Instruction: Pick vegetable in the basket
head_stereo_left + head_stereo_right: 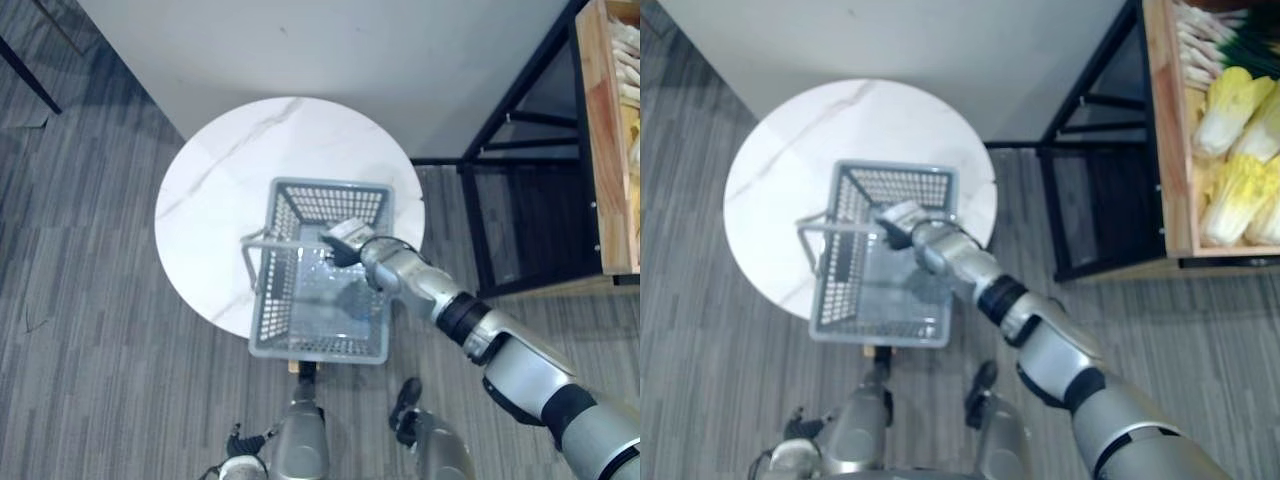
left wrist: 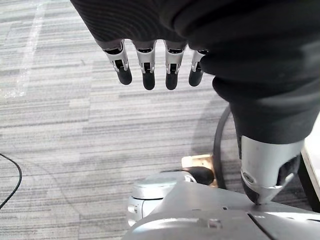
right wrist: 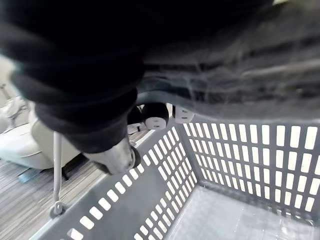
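1. Grey plastic is what we see first: a basket (image 1: 318, 349) with holes in its sides sits on the near edge of a round white table (image 1: 215, 170).
2. The right hand (image 1: 346, 239) is over the basket, toward its far end. Its fingers are bent.
3. The left hand (image 2: 148, 67) hangs low over the striped floor (image 2: 50, 125), fingers straight.
4. Pale yellow cabbages (image 1: 1225, 110) lie in a wooden crate (image 1: 1170, 150) on the right, well apart from the basket.
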